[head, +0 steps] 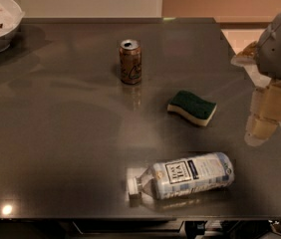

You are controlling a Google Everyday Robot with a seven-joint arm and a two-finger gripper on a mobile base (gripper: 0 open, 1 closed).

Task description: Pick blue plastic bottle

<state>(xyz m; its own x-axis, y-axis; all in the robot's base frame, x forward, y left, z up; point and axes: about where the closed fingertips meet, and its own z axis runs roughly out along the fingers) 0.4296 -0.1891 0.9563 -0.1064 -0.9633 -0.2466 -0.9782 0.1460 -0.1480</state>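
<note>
Clear plastic with a pale blue-and-white label, the blue plastic bottle [190,176] is lying on its side on the dark table [56,143], its white cap pointing away from the gripper [260,130]. The gripper is hanging by the table's right edge, near the bottle's base end but apart from it. Its jaws are standing fully open. No object is showing in it, so the pick is looking barely begun, with approach, grasp and lift all waiting. The green sponge [193,107] is sitting just beside the gripper, the brown can [130,61] well beyond.
</note>
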